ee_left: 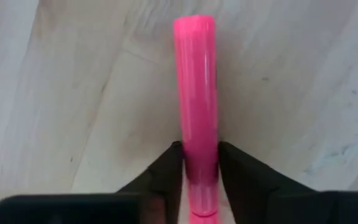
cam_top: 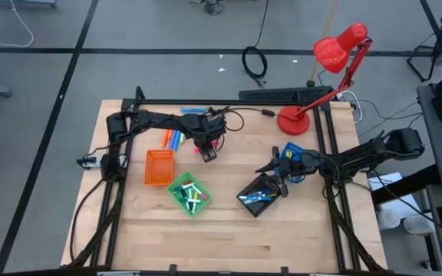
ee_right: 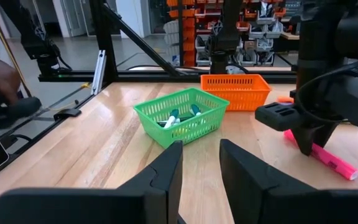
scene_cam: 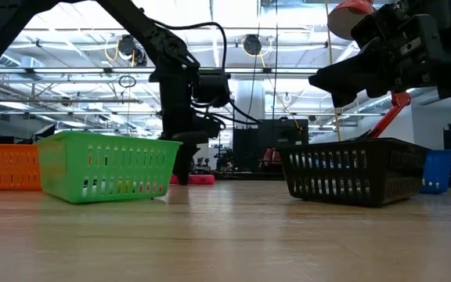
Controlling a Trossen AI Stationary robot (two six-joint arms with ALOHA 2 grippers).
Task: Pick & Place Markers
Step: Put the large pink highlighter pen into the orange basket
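Tabletop: green tray [cam_top: 188,194] holds markers [cam_top: 191,196]; left pincer [ee_left: 200,177] clamps pink marker [ee_left: 196,93].

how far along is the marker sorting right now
Partly done: markers already lie in the green tray and the black tray. In hand: the left gripper has its fingers on a pink marker lying on the table. Left: the markers beside the orange tray.
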